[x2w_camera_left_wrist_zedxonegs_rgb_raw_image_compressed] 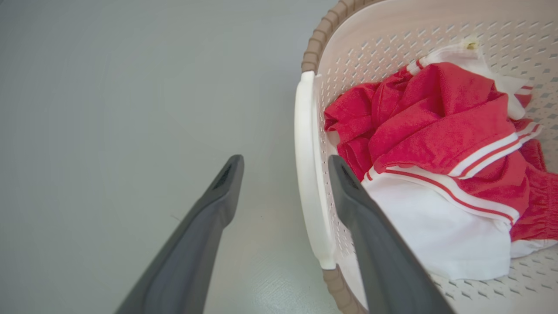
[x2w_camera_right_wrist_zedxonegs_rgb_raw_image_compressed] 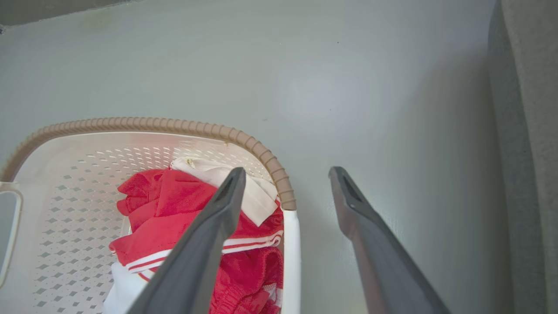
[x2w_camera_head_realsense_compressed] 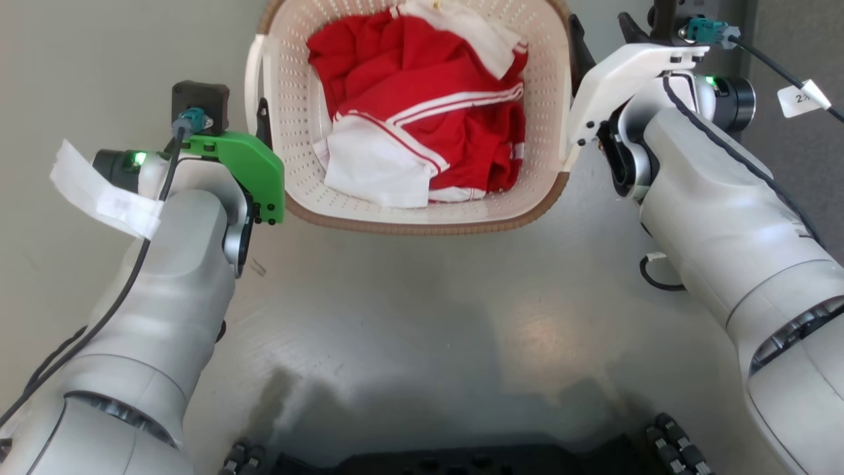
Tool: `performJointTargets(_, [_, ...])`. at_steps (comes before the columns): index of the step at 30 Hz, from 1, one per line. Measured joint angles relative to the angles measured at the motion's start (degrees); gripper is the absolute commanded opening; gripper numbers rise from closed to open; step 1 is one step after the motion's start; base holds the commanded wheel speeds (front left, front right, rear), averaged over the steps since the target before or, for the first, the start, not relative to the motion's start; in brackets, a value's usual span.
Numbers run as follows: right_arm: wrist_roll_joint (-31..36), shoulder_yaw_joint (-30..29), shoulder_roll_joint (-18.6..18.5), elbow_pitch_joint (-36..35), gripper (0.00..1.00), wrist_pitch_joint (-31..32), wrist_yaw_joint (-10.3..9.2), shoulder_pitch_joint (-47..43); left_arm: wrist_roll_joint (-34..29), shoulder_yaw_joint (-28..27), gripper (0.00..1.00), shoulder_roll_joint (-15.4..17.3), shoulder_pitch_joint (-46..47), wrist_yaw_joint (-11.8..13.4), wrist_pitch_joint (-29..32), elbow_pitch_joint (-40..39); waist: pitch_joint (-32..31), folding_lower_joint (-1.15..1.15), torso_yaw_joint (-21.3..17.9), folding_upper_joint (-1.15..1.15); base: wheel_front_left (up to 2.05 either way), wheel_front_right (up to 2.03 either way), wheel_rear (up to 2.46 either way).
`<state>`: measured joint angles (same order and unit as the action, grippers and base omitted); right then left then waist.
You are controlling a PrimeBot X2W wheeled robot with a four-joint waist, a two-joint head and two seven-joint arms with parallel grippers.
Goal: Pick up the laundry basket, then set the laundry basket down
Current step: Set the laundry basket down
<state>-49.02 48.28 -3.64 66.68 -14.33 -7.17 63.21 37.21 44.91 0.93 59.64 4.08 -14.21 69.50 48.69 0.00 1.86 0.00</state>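
Basket (x2w_camera_head_realsense_compressed: 293,119) — upright, long axis left–right

There is one small cream-white plastic laundry basket (x2w_camera_head_realsense_compressed: 297,132) with little holes and a brown woven-look rim. It has two white side handles (x2w_camera_left_wrist_zedxonegs_rgb_raw_image_compressed: 307,165). Inside lies one heap of red and white clothes (x2w_camera_head_realsense_compressed: 422,112); how many pieces, I cannot tell. There are two pale robot arms (x2w_camera_head_realsense_compressed: 165,297), so two grippers: the left gripper (x2w_camera_left_wrist_zedxonegs_rgb_raw_image_compressed: 285,165) and the right gripper (x2w_camera_right_wrist_zedxonegs_rgb_raw_image_compressed: 287,174). Each has two dark jaws.

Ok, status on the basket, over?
Left gripper open astride left handle. Right gripper open astride right handle. Laundry basket not yet gripped. Nothing obstructing.
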Motion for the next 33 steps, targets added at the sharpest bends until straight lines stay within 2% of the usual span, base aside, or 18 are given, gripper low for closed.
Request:
performJointTargets(6, [1.15, -2.60, 0.00, -2.04, 1.00, -0.01, 0.00, -0.14, 0.27, -0.88, 1.00, 0.16, -1.52, 0.04, -0.04, -1.86, -3.56, 0.00, -0.03, 0.00, 0.00, 0.00, 0.00])
performJointTargets(15, [4.44, -6.44, -0.70, -7.40, 1.00, -0.02, -0.01, -4.39, -1.18, -5.34, 1.00, 3.49, -3.64, 1.01, -0.07, -13.19, -10.19, 0.00, -0.13, 0.00, 0.00, 0.00, 0.00])
performJointTargets(23, [8.38, -10.66, -2.08, -14.67, 1.00, -0.02, -0.02, -10.69, -4.35, -10.17, 1.00, 5.56, -11.21, 1.51, -0.21, -22.69, -16.52, 0.00, -0.34, 0.00, 0.00, 0.00, 0.00])
performJointTargets(33, [13.51, -16.68, -3.69, -23.65, 1.00, -0.09, -0.03, -22.74, -10.28, -16.17, 1.00, 6.17, -23.49, 2.05, -0.21, -34.17, -24.61, 0.00, -0.67, 0.00, 0.00, 0.00, 0.00])
